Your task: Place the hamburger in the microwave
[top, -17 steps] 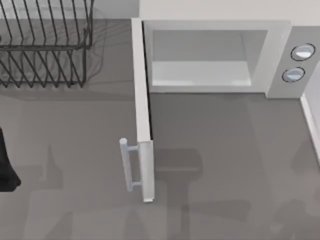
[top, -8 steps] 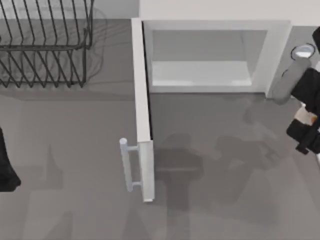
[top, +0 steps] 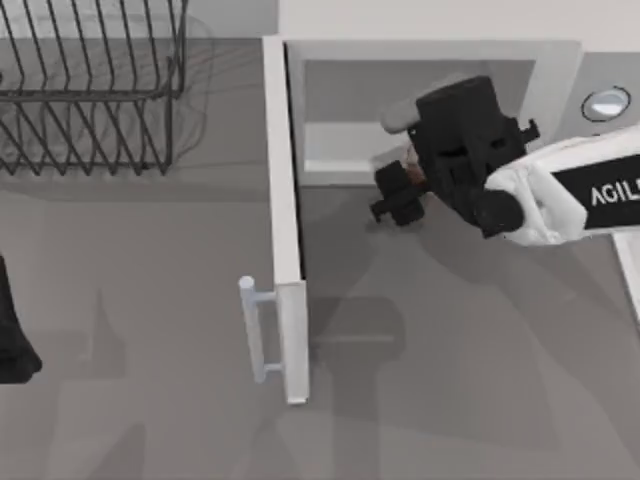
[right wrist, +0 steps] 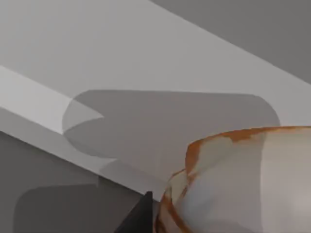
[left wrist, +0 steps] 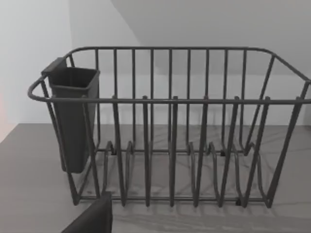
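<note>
- The right gripper was closed on the hamburger, its dark fingers clamped on either side of the small orange-tan bun.
- In the right wrist view the hamburger sat close to the camera, pale with an orange-brown rim, with the pale grey cavity floor behind it.
- The held bun hung at the front edge of the microwave, just at the cavity's mouth, near the middle of its width.
- The right arm reached in from the table's right side, across the front of the control panel with its knob.
- The door stood wide open, swung out towards the viewer, with its silver handle on the outer face.
- The left arm sat parked at the table's left edge; I could not tell whether its jaws were open or closed.
- The left wrist view faced the dark wire rack with its cutlery cup, which stood at the table's far left.
</note>
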`<action>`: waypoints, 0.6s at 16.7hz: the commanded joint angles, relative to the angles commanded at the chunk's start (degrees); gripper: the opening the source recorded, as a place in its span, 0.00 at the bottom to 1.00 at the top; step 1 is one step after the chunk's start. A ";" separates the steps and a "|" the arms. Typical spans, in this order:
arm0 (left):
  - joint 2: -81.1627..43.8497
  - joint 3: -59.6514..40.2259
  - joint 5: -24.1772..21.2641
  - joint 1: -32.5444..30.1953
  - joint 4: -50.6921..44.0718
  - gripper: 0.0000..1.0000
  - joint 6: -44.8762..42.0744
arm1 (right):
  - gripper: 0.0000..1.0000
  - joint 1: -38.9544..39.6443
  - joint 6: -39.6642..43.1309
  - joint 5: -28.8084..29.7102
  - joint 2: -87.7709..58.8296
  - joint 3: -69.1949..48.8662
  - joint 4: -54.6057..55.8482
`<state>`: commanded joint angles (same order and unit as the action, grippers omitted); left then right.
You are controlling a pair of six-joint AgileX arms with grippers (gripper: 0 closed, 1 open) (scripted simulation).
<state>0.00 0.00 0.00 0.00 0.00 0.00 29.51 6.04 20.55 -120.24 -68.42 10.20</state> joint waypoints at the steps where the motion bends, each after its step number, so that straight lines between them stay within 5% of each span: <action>1: 0.00 0.00 0.00 0.00 0.00 1.00 0.00 | 0.00 0.92 -3.66 1.86 -2.35 -0.61 5.15; 6: 0.00 0.00 0.00 0.00 0.00 1.00 0.00 | 0.00 2.74 -16.98 9.53 -9.46 -2.94 21.79; 10: 0.00 0.00 0.00 0.00 0.00 1.00 0.00 | 0.00 2.76 -19.50 11.26 -10.43 -3.61 24.50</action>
<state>0.00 0.00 0.00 0.00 0.00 0.00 32.26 -13.46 31.81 -130.67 -72.03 34.70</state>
